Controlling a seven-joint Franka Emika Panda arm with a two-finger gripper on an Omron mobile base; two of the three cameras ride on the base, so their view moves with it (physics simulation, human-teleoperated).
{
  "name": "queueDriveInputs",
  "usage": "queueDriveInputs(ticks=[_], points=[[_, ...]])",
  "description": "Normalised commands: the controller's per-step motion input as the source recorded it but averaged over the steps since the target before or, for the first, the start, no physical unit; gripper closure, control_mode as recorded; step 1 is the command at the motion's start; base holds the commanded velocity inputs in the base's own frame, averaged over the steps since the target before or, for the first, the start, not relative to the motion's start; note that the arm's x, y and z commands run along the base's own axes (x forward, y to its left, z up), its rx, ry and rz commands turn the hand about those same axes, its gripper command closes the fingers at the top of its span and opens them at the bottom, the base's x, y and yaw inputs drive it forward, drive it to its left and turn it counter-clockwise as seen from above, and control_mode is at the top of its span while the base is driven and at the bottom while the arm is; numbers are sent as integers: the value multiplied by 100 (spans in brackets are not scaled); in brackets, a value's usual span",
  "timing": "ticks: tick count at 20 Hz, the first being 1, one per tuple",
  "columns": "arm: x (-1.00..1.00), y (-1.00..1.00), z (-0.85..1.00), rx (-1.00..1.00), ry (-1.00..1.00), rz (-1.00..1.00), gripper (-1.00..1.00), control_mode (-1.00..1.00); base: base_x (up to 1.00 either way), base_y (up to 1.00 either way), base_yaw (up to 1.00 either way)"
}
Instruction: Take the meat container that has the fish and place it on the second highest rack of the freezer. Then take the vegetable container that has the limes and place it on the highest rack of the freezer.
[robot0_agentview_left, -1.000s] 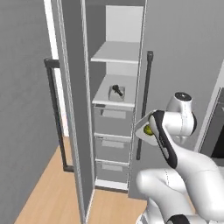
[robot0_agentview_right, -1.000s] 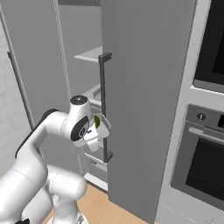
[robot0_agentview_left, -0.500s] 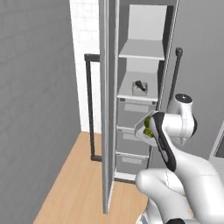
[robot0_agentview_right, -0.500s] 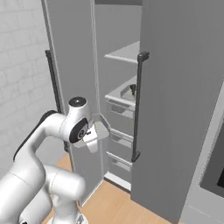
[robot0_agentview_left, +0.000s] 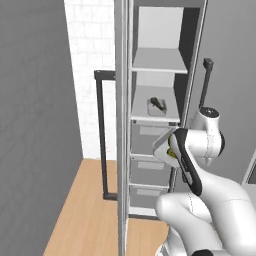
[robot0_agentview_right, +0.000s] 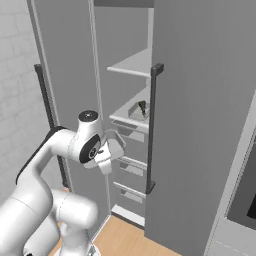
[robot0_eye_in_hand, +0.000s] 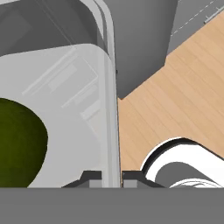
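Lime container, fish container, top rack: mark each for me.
lime container (robot0_eye_in_hand: 65, 109): hand view, clear side wall beside the green lime.
fish container (robot0_agentview_left: 156, 106): left base view, the tray on the second highest rack.
highest rack (robot0_agentview_left: 160, 61): left base view, bare shelf surface.

A glossy white arm (robot0_agentview_left: 210, 200) of rounded segments with dark joint bands and black trim.

Inside the open freezer, the top rack (robot0_agentview_left: 159, 61) sits bare. The second rack (robot0_agentview_left: 142, 109) holds the fish container (robot0_agentview_left: 157, 106).
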Motion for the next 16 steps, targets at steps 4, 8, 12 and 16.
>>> queueDriveInputs(ticks=[4,8,12,16], points=[[0,0,0,0,0,0,100,100,69,0,-2],[0,0,0,0,0,0,100,100,38,12,-1],[0,0,0,0,0,0,100,100,45,18,-1],[0,0,0,0,0,0,100,100,49,0,-4]])
